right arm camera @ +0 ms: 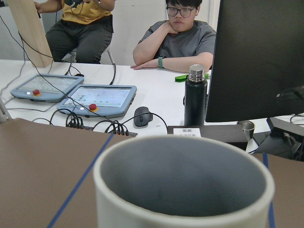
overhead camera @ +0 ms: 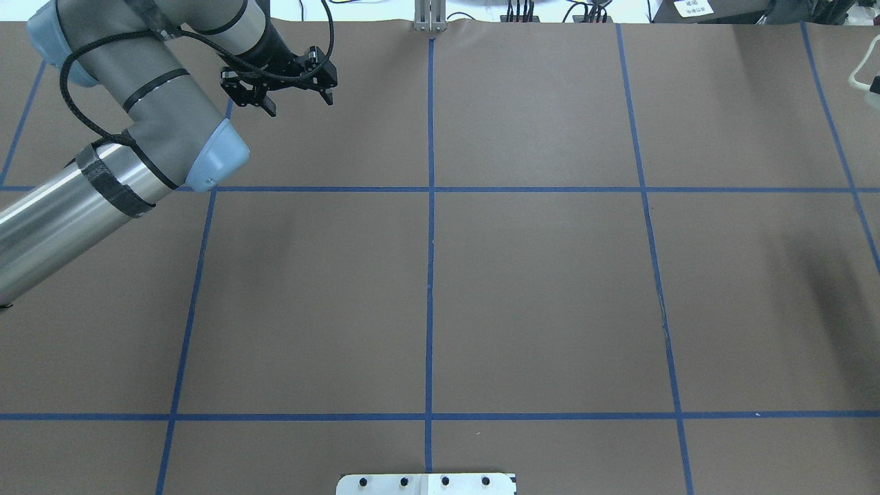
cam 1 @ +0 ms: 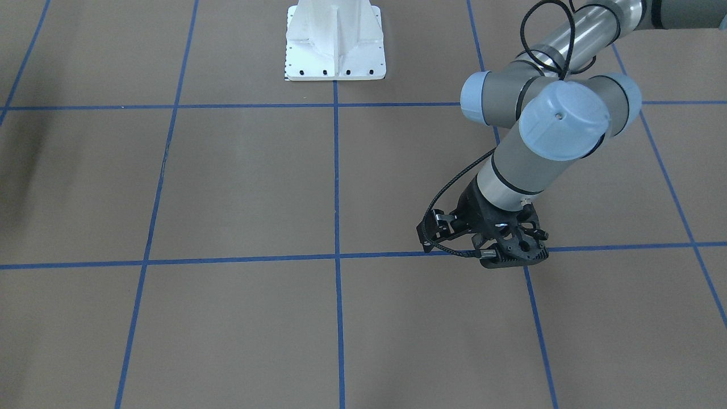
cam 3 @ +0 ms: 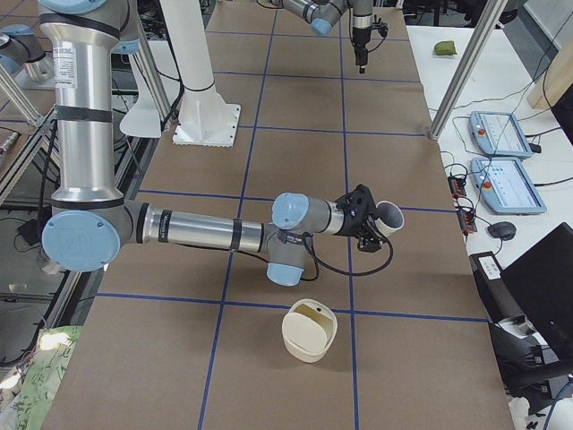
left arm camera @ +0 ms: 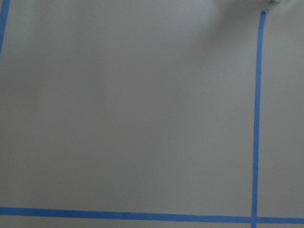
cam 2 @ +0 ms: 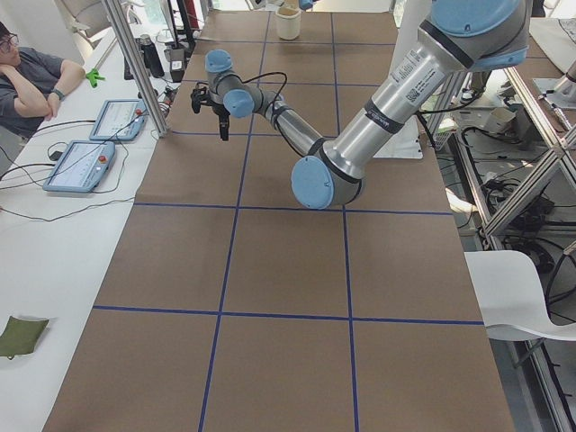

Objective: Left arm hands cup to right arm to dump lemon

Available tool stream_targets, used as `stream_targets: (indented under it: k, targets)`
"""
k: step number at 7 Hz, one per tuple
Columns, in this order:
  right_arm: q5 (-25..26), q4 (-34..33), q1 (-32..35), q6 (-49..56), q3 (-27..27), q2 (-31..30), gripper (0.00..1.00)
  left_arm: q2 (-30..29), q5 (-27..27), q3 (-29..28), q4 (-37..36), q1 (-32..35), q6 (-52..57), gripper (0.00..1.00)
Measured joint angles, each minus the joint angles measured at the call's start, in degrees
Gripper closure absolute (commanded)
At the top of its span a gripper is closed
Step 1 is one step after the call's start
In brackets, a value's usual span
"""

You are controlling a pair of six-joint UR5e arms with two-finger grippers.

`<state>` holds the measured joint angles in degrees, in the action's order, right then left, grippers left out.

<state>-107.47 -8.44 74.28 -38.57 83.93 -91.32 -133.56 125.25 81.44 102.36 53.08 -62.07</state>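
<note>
Brown paper covers the table (overhead camera: 550, 289), ruled into squares by blue tape (overhead camera: 431, 275). We find the cup (cam 3: 391, 215) at the tip of the right arm (cam 3: 197, 228), the near one in the right-side view. It sits just in front of the right gripper (cam 3: 372, 221), close to the table's edge on the operators' side. The gripper comes at it from the side, high over the paper. From this view we cannot tell whether its fingers are clamped on the cup, but the cup is clear of the table.

In the right wrist view the cup fills the bottom, about upright, with its cream rim toward us and a dark grey inside. Its floor is hidden below the rim, so we cannot tell where the lemon is.

Well apart from the cup, nearer the table's right end, stands a cream container (cam 3: 304, 345) with a tan patch inside that we cannot identify.

The left gripper (overhead camera: 298, 102) hangs over the top square just left of the middle tape line in the overhead view, fingers pointing down, jaws spread wide with nothing between them. Its wrist view shows only paper and tape.

Beyond the cup, a person in grey (right arm camera: 183, 40) and a person in yellow (right arm camera: 78, 9) sit at a white bench (right arm camera: 156, 90) with two tablets (right arm camera: 97, 99), a black bottle (right arm camera: 195, 99) and a dark monitor (right arm camera: 256, 57).
</note>
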Motion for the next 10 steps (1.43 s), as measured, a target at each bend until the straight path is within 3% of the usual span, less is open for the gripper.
stream_targets:
  k: [2,5,7,10]
  targets:
    - [7.6,-9.8,-6.0,9.7,6.4,0.0,0.79,0.5,0.0,-0.1,0.1,-0.1,0.1,0.0]
    - [19.3,-23.0,-21.0,10.0,18.1,3.1,0.79,0.6,0.2,0.0,0.1,0.0,0.1,0.0]
    - [27.2,-28.0,-31.1,7.2,20.1,8.8,0.79,0.3,0.5,0.2,0.1,0.0,-0.5,0.0]
    - [45.9,-43.3,-45.7,6.1,19.5,22.5,0.79,-2.4,1.0,1.3,0.6,-0.1,-6.1,0.0]
